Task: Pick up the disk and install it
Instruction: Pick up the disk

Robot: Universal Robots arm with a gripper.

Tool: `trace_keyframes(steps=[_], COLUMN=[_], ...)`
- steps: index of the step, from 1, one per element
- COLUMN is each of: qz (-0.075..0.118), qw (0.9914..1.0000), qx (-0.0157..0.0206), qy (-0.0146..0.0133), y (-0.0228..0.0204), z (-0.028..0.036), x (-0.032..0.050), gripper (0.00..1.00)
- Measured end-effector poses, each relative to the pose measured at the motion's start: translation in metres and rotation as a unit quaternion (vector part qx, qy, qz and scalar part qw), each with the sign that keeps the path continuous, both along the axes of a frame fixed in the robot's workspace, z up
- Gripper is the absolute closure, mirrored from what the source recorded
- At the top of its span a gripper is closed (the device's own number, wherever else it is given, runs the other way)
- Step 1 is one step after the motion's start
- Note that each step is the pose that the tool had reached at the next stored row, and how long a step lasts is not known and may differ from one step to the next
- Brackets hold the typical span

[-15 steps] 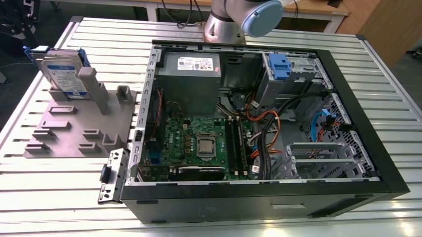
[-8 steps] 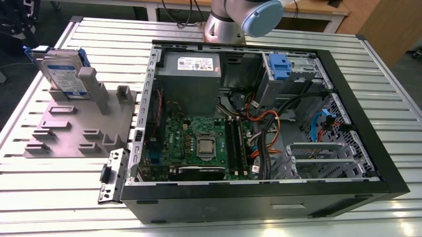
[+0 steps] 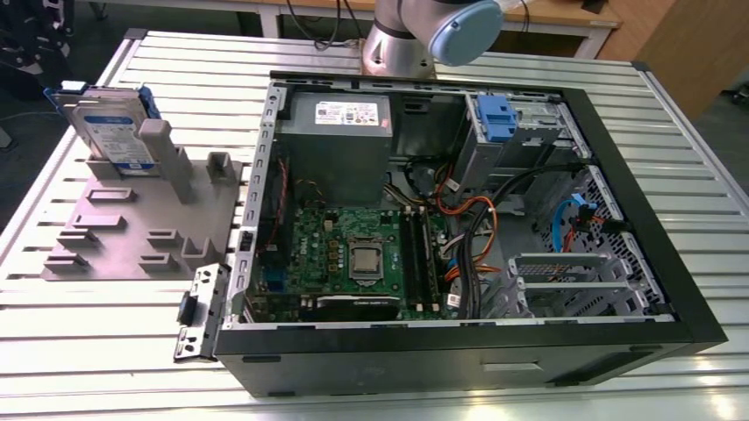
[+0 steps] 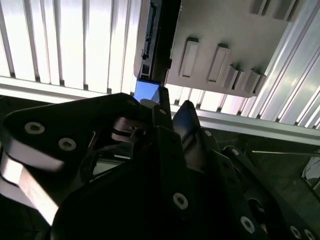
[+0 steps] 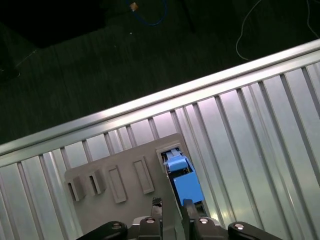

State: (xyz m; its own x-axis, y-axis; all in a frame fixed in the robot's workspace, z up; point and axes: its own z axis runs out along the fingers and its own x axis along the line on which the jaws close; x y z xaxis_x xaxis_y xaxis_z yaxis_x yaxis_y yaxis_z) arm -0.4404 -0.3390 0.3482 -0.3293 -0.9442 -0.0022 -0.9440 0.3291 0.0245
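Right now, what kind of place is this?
Probably a robotics workshop or lab bench: a silver-and-blue robot arm stands beside an open black metal computer case on a ribbed silver metal table.

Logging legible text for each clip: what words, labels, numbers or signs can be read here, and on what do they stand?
None can be read.
White-and-blue label on the disk: print too small to read.
White sticker on the grey metal box: too small to read.
Green circuit board: markings too small to read.
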Motion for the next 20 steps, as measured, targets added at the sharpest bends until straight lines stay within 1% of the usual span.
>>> trace_keyframes(steps=[1, 2, 3, 5, 6, 7, 9, 10, 12, 14, 16, 18, 20], qz=[0.000, 0.000, 0.001, 0.002, 0.003, 0.008, 0.023, 0.033, 0.051, 0.067, 0.073, 0.075, 0.075], qw=[0.99998, 0.99992, 0.99979, 0.99939, 0.99922, 0.99912, 0.99889, 0.99862, 0.99787, 0.99693, 0.99645, 0.99637, 0.99641], qx=[0.0055, 0.0129, 0.0202, 0.0349, 0.0394, 0.0412, 0.0411, 0.0411, 0.0411, 0.0411, 0.0411, 0.0407, 0.0393], qy=[-0.0002, -0.0004, -0.0004, -0.0006, -0.0005, -0.0004, 0.0004, 0.0008, 0.0015, 0.0021, 0.0023, 0.0026, 0.0027], y=[0.0000, 0.0000, 0.0000, 0.0000, 0.0000, 0.0001, 0.0001, 0.0001, 0.0000, 0.0000, -0.0001, -0.0001, -0.0001], z=[-0.0003, -0.0005, -0.0008, -0.0014, -0.0020, -0.0028, -0.0036, -0.0041, -0.0049, -0.0057, -0.0071, -0.0079, -0.0085], x=[-0.0001, -0.0003, -0.0005, -0.0012, -0.0016, -0.0017, -0.0018, -0.0018, -0.0018, -0.0018, -0.0020, -0.0019, -0.0019], gripper=[0.69, 0.69, 0.63, 0.63, 0.63, 0.63, 0.63, 0.63, 0.63, 0.63, 0.63, 0.62, 0.62])
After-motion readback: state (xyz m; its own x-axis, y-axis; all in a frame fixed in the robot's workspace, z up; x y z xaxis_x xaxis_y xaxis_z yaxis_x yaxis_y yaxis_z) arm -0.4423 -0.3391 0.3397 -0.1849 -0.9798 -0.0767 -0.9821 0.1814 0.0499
